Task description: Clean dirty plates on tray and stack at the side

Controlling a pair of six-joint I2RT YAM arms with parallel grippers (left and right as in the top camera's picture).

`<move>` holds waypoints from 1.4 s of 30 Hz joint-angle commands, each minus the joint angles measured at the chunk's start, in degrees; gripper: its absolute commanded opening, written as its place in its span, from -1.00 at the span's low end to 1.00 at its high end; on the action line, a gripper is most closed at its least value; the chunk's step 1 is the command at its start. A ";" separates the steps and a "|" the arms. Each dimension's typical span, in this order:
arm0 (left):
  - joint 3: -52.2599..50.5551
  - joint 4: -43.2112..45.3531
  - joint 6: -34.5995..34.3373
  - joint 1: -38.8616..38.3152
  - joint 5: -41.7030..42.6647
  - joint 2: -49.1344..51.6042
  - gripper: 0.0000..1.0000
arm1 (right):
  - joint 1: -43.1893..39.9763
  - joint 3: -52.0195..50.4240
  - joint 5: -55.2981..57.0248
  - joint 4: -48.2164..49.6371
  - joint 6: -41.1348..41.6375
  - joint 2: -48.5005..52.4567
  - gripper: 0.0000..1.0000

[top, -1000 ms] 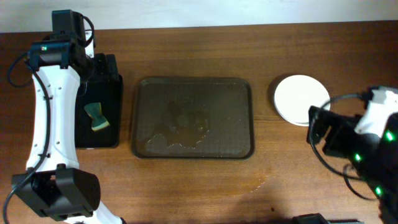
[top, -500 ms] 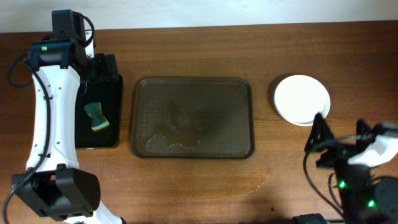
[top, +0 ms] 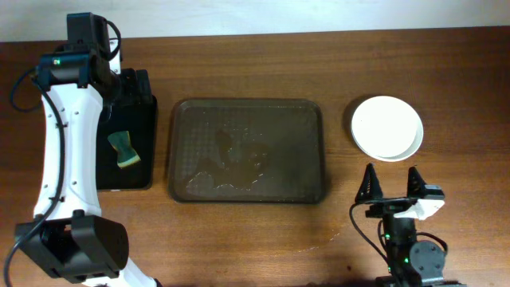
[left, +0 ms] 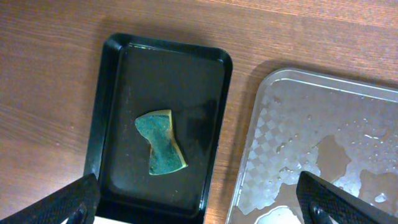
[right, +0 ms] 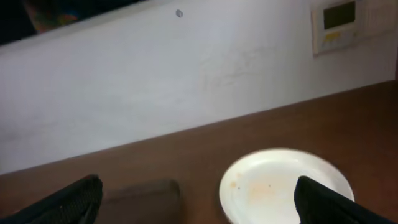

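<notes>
My right gripper (top: 390, 185) sits at the lower right of the overhead view. Its two fingers are spread wide and hold nothing, tips pointing toward the top of the frame. Above it, just beyond its fingertips, the plates (top: 386, 127) lie stacked at the upper right. An offset rim shows along the stack's lower edge. From the right wrist view, the top plate carries faint brown specks near its centre. A strip of wood separates the stack from the right edge of the tray (top: 299, 127), which fills the middle of the frame and is wet with puddles. My left gripper (left: 200, 205) hangs at the upper left, fingers apart and unloaded, over the black tray (top: 142, 119), where a green sponge (top: 124, 150) lies. A narrow gap of wood runs between the two trays' facing edges.
</notes>
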 commanded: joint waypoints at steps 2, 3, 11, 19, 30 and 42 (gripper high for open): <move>-0.04 0.09 1.07 0.20 0.24 0.46 0.99 | -0.35 -1.70 -2.16 -6.49 1.27 -0.66 0.97; -0.04 0.09 1.07 0.20 0.22 0.46 0.99 | -0.35 -1.70 -4.20 -6.56 1.27 -0.66 0.97; -0.04 0.09 1.07 0.20 0.22 0.46 0.98 | -0.37 -1.70 -4.44 -6.56 1.27 -0.59 0.97; -0.04 0.48 1.09 0.20 -3.21 -2.23 0.98 | -0.37 -1.70 -4.44 -6.56 1.27 -0.59 0.97; -61.88 52.89 1.33 0.94 -2.32 -55.32 0.98 | -0.37 -1.70 -4.44 -6.56 1.27 -0.59 0.96; -108.48 73.90 20.92 0.96 8.24 -97.68 0.98 | -0.37 -1.70 -4.44 -6.56 1.27 -0.59 0.97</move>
